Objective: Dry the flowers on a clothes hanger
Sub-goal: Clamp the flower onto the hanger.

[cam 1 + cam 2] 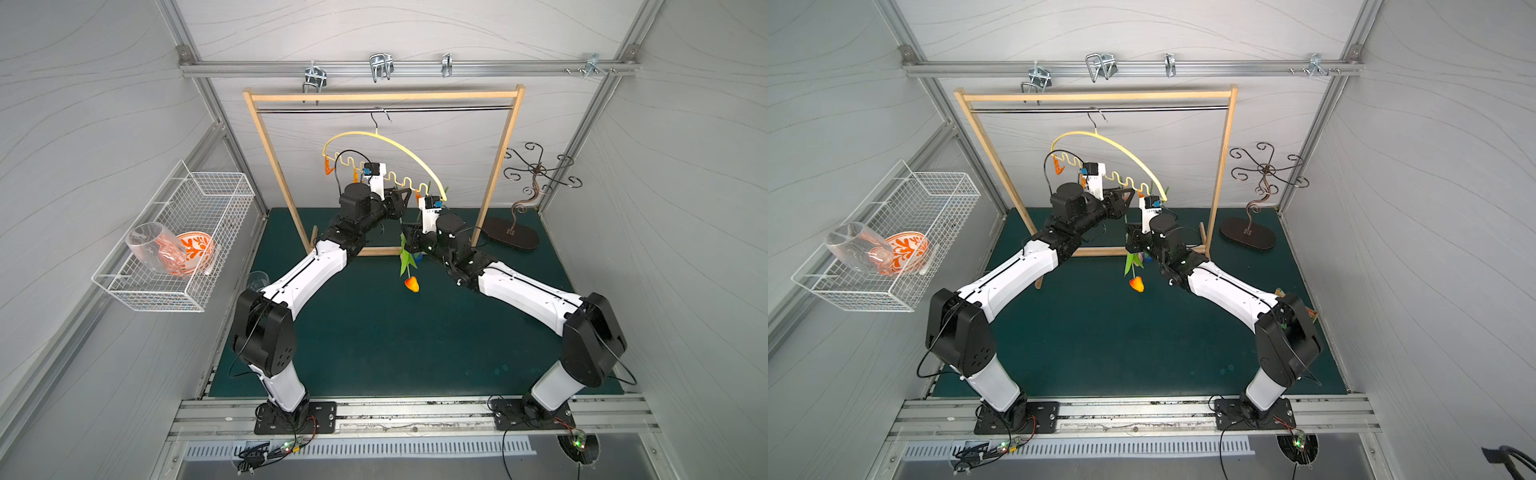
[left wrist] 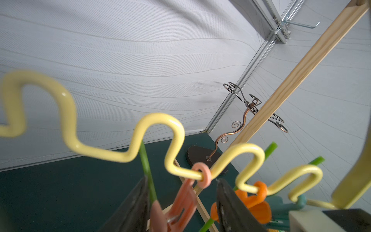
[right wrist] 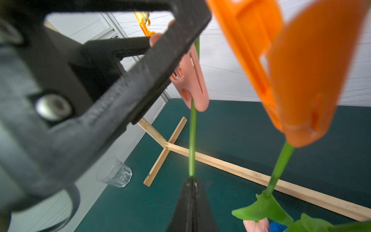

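Note:
The pale yellow clothes hanger [image 1: 390, 143] [image 1: 1121, 145] hangs by its hook from the rack's rod, and its wavy bar [image 2: 156, 118] is close in the left wrist view. My left gripper [image 2: 182, 179] [image 1: 409, 195] is open, jaws on either side of the pink clothespin [image 2: 184, 198] [image 3: 192, 80]. That pin is closed on a green stem [image 3: 192, 140]. My right gripper [image 3: 192, 178] [image 1: 409, 241] is shut on this stem lower down, and the orange-yellow flower head [image 1: 412, 284] [image 1: 1136, 284] hangs below it. An orange clothespin [image 3: 281, 60] holds another stem [image 3: 279, 170]. Pink [image 3: 255, 225] and blue [image 3: 277, 227] flower heads hang low.
The wooden rack frame [image 1: 384, 97] stands on the green mat [image 1: 374, 340], its foot [image 3: 164, 152] under the grippers. A dark curly metal stand [image 1: 536, 174] is at the back right. A wire basket [image 1: 183, 232] on the left wall holds a glass and an orange bowl. A tumbler [image 3: 114, 172] stands by the left wall.

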Available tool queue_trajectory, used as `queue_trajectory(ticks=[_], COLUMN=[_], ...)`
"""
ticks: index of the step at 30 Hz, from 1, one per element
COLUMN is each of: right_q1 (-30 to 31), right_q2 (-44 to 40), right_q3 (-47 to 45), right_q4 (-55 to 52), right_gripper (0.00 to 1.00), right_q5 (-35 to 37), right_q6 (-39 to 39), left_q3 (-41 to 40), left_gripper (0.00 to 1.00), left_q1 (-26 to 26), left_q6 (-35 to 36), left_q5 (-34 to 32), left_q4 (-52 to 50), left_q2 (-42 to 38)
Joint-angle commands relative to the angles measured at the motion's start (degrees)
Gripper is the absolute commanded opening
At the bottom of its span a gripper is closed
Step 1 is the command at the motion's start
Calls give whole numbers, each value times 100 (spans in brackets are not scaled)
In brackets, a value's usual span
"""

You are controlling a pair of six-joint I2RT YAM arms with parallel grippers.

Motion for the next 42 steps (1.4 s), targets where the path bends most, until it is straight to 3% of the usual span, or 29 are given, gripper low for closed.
queue_trajectory(ticks=[1,5,13,19,26,31,33,38,42], right_q1=[43,51,93,104,105,251,407,941,1094], right_q2=[-182,-132,-347,-452,-509,-759,-931,-1772,-2841], right_q3=[244,291,102,98,430,362,365,84,-747], right_q4=[-11,-77,-200,-470,-1083,-1255,-1480,-2304,-2746], right_gripper=[4,9,15,14,13,13,9,8,18], right_q5=[-45,-46,-19,108,344,463,425,513,616], right_q6=[-98,-118,-174,-320,-463,-494,-611,-985,-962], left_q3=[-56,-265,-559,-1266,-1758,-2105,-2341,-3253,-3887], left_gripper=[68,81,83,86,99,100,100,100,100], left_q1=[-19,-19,-13,-19,-19,-19,-25,-43,-72], left_q6=[25,34,-31,-436,-738,-1123,-1522,-1856,-2247], left_q5=[-68,-174,-388,-787,-1256,-2179,-2490,-2534,-3131], left_q4=[372,485,488,554,-427,-1275,-1620,-1747,-2362], left_q2=[-256,-417,-699,-1337,-2213,-2854,-3183,-4003,-4493])
